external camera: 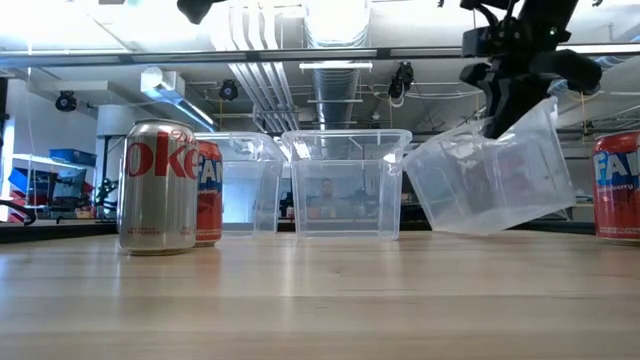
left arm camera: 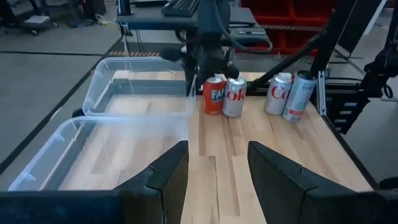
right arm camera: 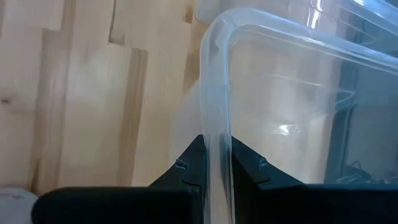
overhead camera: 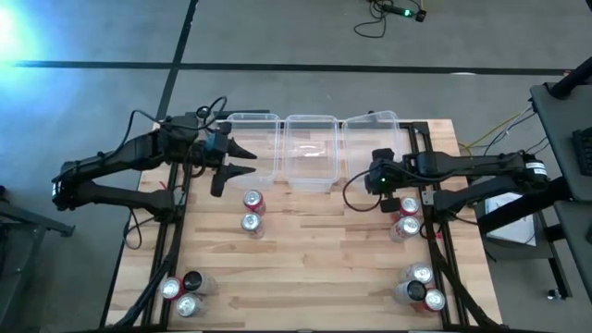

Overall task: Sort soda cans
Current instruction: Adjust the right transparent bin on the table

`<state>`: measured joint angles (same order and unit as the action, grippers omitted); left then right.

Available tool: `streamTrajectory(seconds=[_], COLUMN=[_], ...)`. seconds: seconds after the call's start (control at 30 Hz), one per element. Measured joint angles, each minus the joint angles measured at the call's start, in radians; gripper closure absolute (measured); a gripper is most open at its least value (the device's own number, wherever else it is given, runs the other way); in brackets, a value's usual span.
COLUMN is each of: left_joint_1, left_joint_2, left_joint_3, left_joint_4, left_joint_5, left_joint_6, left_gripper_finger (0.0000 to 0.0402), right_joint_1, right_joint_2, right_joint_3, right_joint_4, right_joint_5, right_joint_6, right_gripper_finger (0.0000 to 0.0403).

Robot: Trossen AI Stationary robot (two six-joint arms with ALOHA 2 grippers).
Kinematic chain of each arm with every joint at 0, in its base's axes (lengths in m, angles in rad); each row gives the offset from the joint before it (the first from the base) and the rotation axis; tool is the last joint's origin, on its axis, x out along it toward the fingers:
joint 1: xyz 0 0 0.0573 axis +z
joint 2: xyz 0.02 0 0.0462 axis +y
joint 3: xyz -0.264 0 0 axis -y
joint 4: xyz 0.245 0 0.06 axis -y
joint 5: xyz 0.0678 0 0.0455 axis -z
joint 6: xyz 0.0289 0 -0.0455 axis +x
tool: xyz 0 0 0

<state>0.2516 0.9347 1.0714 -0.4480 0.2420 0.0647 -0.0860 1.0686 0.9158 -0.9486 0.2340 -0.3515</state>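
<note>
Your wooden surface (overhead camera: 314,259) carries everything. Along its far edge sit three clear bins: the left bin (overhead camera: 252,139), the middle bin (overhead camera: 310,153), and the right bin (overhead camera: 372,139), which is tilted up off the surface in the low view.

Your right gripper (overhead camera: 375,178) has its fingers closed on the near rim of that right bin; the right wrist view shows the rim pinched between them. Your left gripper (overhead camera: 242,159) hovers just beside the left bin, fingers spread wide, holding nothing.

Progress, as a judgement: sorting has not started. All three bins look empty and every can visible stands on the surface. Cans are in clusters:
- red can (overhead camera: 253,201) and silver can (overhead camera: 251,223) mid-surface, touching or nearly so
- a pair by the right arm (overhead camera: 405,224), red one partly hidden under it
- three at the near right corner (overhead camera: 421,287)
- three at the near left corner (overhead camera: 183,294), one of them black

I count about ten; others may be hidden by the arms.

In the way: the tilted bin needs setting flat before cans go in. The right arm hangs over its nearest cans. The room beyond is just background clutter.
</note>
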Motion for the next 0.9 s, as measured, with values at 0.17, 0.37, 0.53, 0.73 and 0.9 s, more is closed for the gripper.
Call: streamTrajectory(seconds=[0.17,0.37,0.53,0.73,0.9], left_joint_1=[0.000,0.000,0.000,0.000,0.000], left_joint_2=[0.008,0.019,0.019,0.019,0.019], left_joint_3=[0.000,0.000,0.000,0.000,0.000], left_joint_4=[-0.001,-0.003,-0.003,0.000,0.003], left_joint_5=[0.000,0.000,0.000,0.000,0.000], left_joint_6=[0.000,-0.006,-0.022,-0.035,-0.048], left_gripper_finger=[0.0251,0.0251,0.0251,0.0251,0.0251], right_joint_1=[-0.002,-0.003,-0.003,-0.002,-0.002], right_joint_2=[0.006,0.012,0.012,0.012,0.012], right_joint_3=[-0.005,-0.005,-0.005,-0.007,-0.007], right_joint_4=[0.015,0.022,0.028,0.049,0.041], right_joint_5=[0.002,0.006,0.006,0.001,-0.013], right_joint_6=[-0.001,-0.008,-0.016,-0.031,-0.053], right_gripper_finger=[0.0373,0.0329,0.0281,0.0269,0.0288])
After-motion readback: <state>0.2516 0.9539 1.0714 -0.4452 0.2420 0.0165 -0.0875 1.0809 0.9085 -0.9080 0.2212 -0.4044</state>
